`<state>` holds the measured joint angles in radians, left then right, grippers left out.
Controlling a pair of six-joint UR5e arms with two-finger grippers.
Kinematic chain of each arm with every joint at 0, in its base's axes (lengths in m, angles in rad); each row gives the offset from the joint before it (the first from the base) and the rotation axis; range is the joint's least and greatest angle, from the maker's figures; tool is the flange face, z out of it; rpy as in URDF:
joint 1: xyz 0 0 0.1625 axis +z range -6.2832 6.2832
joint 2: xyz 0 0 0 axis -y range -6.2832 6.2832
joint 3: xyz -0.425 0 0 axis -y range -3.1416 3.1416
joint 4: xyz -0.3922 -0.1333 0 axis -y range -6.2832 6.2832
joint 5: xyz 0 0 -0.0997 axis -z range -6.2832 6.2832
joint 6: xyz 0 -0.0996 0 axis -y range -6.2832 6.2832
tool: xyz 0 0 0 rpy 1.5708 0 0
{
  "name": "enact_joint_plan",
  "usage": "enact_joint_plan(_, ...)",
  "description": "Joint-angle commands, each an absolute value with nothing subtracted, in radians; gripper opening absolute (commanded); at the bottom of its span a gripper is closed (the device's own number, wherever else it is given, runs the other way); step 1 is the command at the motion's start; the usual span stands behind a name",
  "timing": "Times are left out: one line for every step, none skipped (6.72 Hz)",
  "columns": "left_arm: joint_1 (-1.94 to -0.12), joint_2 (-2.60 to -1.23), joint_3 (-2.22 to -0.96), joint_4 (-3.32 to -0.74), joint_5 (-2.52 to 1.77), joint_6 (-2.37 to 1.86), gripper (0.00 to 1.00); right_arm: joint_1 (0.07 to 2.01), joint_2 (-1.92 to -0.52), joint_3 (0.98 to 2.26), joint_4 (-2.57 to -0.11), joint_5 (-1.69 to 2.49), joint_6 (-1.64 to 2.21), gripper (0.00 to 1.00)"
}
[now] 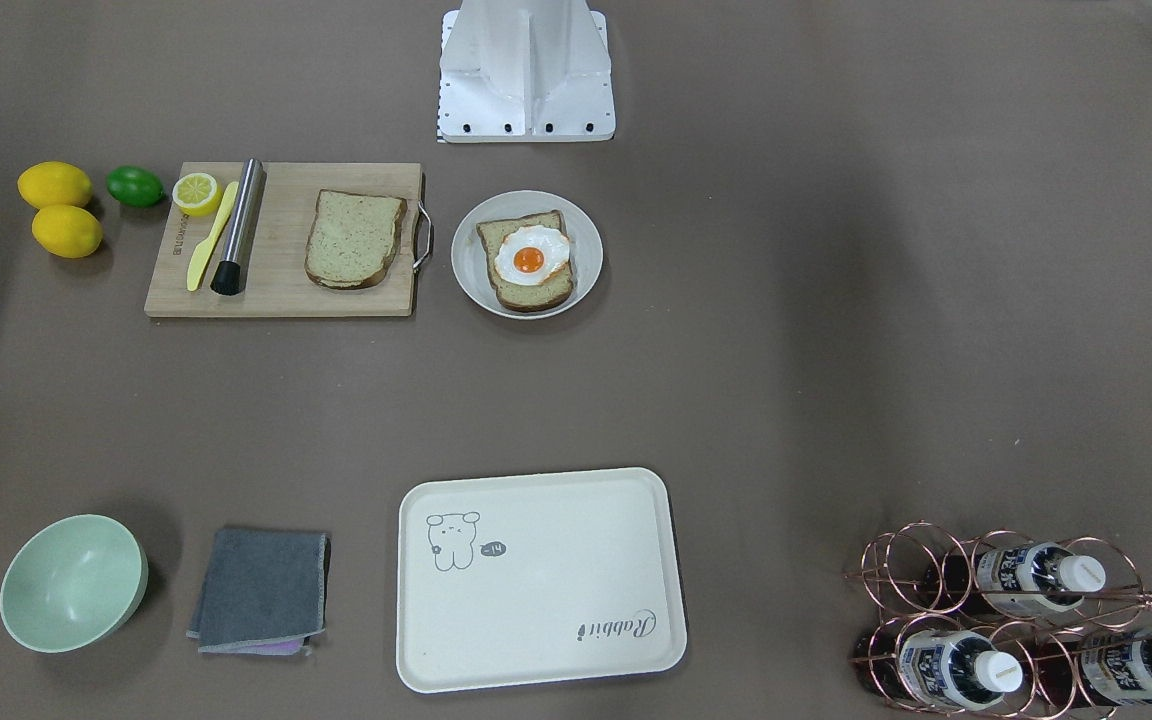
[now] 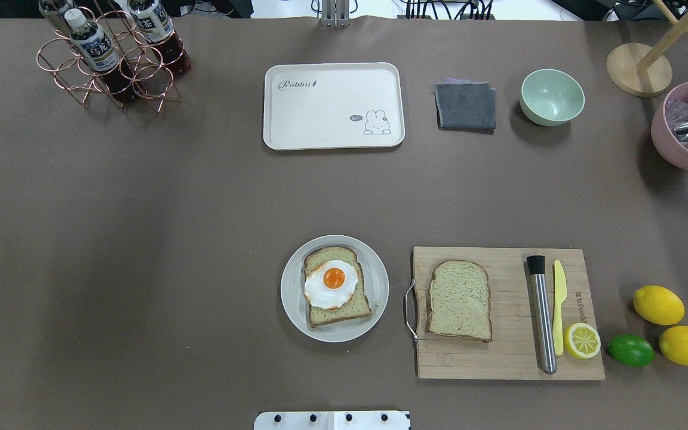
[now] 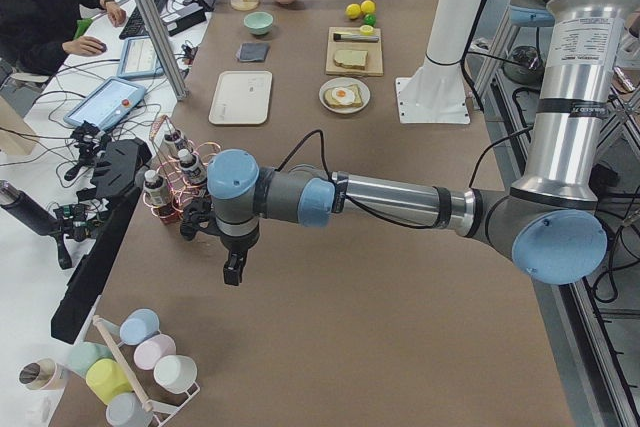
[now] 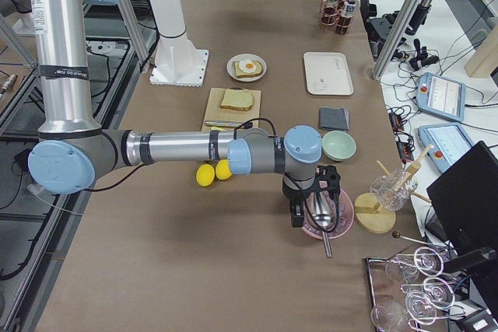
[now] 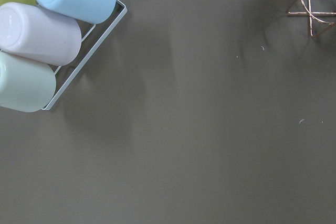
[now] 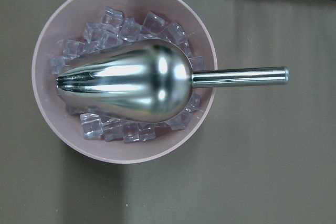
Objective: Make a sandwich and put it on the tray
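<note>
One bread slice (image 2: 338, 310) with a fried egg (image 2: 332, 282) on top lies on the round grey plate (image 2: 296, 304). A second bare slice (image 2: 459, 300) lies on the wooden cutting board (image 2: 499, 358). The cream tray (image 2: 332, 107) with the "Rabbit" script is empty at the far side; it also shows in the front-facing view (image 1: 536, 600). My left gripper (image 3: 232, 272) hangs over the table's left end, far from the food. My right gripper (image 4: 296, 215) hangs at the right end above a pink bowl. I cannot tell whether either is open or shut.
A copper rack with bottles (image 2: 111, 54) stands far left. A grey cloth (image 2: 465, 106) and a green bowl (image 2: 552, 97) sit right of the tray. A pink bowl of ice with a metal scoop (image 6: 126, 77) is far right. A steel muddler (image 2: 542, 316) and yellow knife lie on the board, lemons (image 2: 658, 304) and a lime by it.
</note>
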<state>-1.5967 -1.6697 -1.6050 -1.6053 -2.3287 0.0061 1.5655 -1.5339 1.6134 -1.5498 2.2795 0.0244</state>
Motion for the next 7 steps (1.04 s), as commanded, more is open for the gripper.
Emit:
enact_joint_plan(-1.597, -1.663, -1.608, -1.611, -2.329, 0.006, 0.98, 1.565, -1.539, 1.612, -1.549, 2.279, 0.020, 1.00)
enact_joint_plan(-1.595, -1.663, -1.609, -1.611, -2.329, 0.006, 0.98, 1.565, -1.540, 1.612, -1.549, 2.279, 0.017, 1.00)
enact_joint_plan(-1.595, -1.663, -1.608, -1.611, -2.329, 0.006, 0.99, 1.565, -1.540, 1.612, -1.549, 2.281, 0.018, 1.00)
enact_joint_plan(-1.595, -1.661, -1.608, -1.611, -2.329, 0.006, 0.98, 1.565, -1.543, 1.612, -1.549, 2.281, 0.018, 1.00)
enact_joint_plan(-1.594, -1.661, -1.606, -1.611, -2.329, 0.006, 0.98, 1.565, -1.543, 1.612, -1.549, 2.280, 0.017, 1.00)
enact_joint_plan(-1.594, -1.661, -1.606, -1.609, -2.329, 0.006, 0.99, 1.566, -1.549, 1.617, -1.549, 2.281, 0.017, 1.00)
enact_joint_plan(-1.594, -1.661, -1.606, -1.609, -2.329, 0.006, 0.99, 1.566, -1.554, 1.620, -1.548, 2.280, 0.017, 1.00)
